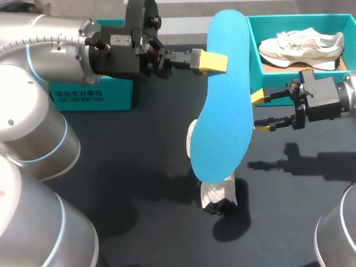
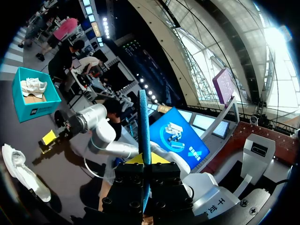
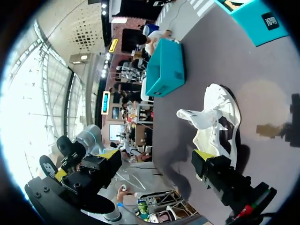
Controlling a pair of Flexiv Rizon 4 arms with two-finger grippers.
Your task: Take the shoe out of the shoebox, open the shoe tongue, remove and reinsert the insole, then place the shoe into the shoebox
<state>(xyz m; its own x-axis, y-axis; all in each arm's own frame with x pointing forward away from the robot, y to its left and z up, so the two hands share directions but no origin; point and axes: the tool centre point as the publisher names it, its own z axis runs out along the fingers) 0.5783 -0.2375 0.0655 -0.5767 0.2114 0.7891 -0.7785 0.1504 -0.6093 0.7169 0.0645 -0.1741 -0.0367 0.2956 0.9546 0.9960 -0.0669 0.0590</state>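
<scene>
Fingers of left gripper (image 1: 214, 61) pinch blue insole (image 1: 222, 111) at narrow end; looks light, floppy; second hold best mid-edge. Right gripper (image 1: 261, 112) splayed wide there.

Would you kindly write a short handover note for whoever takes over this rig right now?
Left claw: shut on the blue insole, held up above the table.
Right claw: open and empty, beside the insole.
Shoe: lying on the table, out of the shoebox. A second shoe lies in the box.
Done: shoe out, insole removed.
Left: reinsert the insole, then put the shoe back in the shoebox.
</scene>
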